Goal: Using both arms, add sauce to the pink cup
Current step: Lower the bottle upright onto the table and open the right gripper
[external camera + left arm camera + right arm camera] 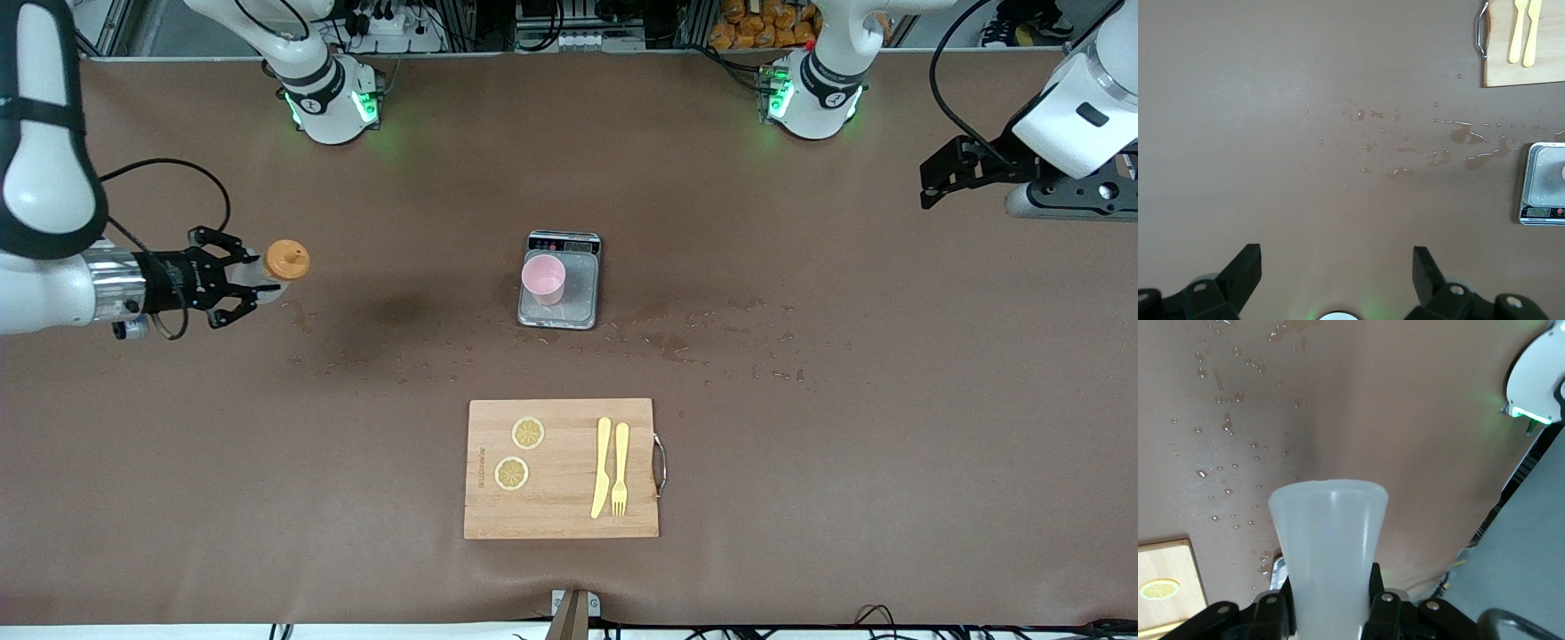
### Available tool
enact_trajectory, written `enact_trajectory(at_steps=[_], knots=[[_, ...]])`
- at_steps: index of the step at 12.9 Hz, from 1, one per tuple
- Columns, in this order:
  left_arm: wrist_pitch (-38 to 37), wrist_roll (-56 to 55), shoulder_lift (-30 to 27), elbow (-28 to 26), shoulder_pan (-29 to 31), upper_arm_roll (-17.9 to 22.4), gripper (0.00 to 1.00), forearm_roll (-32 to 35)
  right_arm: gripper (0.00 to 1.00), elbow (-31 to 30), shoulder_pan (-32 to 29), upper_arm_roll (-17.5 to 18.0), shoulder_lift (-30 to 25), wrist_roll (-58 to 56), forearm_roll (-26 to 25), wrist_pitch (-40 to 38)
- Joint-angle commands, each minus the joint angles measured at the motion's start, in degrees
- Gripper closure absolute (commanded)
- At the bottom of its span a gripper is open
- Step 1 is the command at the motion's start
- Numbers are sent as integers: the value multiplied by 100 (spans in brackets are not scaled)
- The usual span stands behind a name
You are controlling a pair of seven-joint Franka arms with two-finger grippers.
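- Currently: right end effector (252, 278) clamped on sauce (283, 263), lifted, well apart from pink cup (543, 278).
- Left end effector (1337, 268) wide open, empty, waiting.
- Next, likely: carry bottle over cup, tip, squeeze.

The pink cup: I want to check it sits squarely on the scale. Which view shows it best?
The front view: the whole pink cup stands upright on the scale. The left wrist view catches only a sliver at its edge; the right wrist view shows none.

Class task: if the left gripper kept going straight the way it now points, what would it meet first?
Probably the bare brown table: the open left gripper faces down at the tabletop, with the spilled droplets and the scale off to one side.
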Motion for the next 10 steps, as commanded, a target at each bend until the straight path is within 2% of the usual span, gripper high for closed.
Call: enact_trajectory(at_steps=[1, 5, 10], knots=[[58, 41, -20, -20, 39, -10, 0, -88, 75, -43, -599, 94, 356, -814, 341, -310], [58, 41, -20, -20, 48, -10, 0, -97, 74, -35, -1329, 94, 1244, -2238, 824, -715], [58, 41, -12, -11, 48, -10, 0, -97, 71, -35, -1761, 94, 2176, -3469, 860, -768]])
